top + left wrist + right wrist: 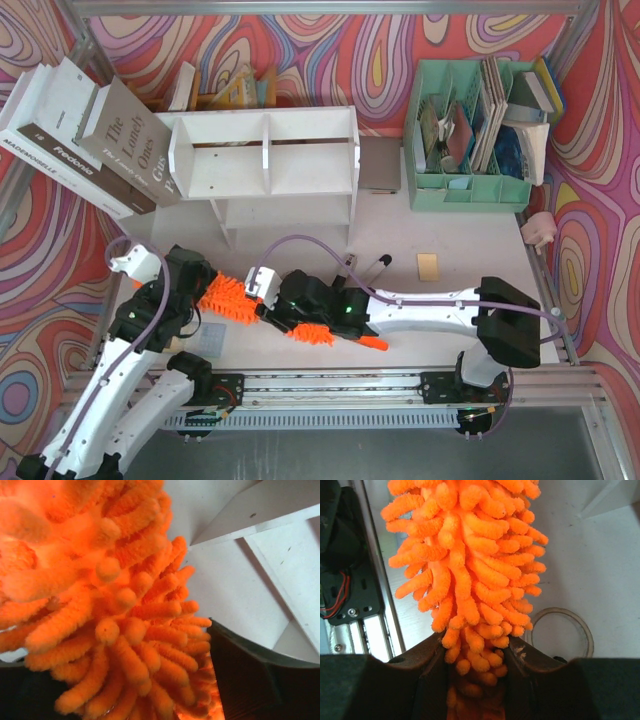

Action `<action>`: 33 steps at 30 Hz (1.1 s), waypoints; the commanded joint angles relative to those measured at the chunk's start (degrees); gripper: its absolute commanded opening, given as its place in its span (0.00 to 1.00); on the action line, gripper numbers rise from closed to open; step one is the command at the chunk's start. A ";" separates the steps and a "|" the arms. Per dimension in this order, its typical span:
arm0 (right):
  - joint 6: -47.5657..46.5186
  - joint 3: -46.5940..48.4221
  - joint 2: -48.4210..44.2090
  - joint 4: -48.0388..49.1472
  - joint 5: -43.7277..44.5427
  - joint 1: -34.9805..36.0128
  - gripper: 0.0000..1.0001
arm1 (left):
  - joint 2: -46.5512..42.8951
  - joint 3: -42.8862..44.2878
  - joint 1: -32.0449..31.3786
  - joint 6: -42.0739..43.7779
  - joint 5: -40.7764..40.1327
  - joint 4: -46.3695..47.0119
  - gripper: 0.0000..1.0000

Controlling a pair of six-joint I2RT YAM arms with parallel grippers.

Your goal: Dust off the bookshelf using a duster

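The white bookshelf (265,165) stands at the back of the table, its underside showing in the left wrist view (280,555). In front of it the orange duster (232,300) is held up above the table, its handle tip (372,343) pointing right. My right gripper (290,310) is shut on the duster's fluffy head near the handle end (472,660). My left gripper (205,290) is at the duster's left end. Its fingers stand wide apart with orange fluff (100,580) filling the gap, so the left gripper (130,680) is open.
Large books (80,140) lean at the back left and a mint green organiser (470,130) stands at the back right. Two pens (365,268) and a small tan card (428,266) lie mid-table. A clear ring (570,630) lies beside the duster.
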 commanded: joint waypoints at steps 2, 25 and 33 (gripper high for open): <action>1.38 1.41 -2.86 3.76 -1.55 0.72 0.30 | -0.72 -0.52 -0.12 -0.60 -1.13 1.81 0.52; 0.94 -11.69 -15.53 -2.19 -2.76 0.72 0.75 | -10.34 13.20 -0.06 -7.34 -16.02 -10.33 0.00; -1.58 -23.44 -20.72 9.16 -2.83 0.72 0.81 | -9.13 19.73 -0.12 -5.90 -18.69 -10.42 0.00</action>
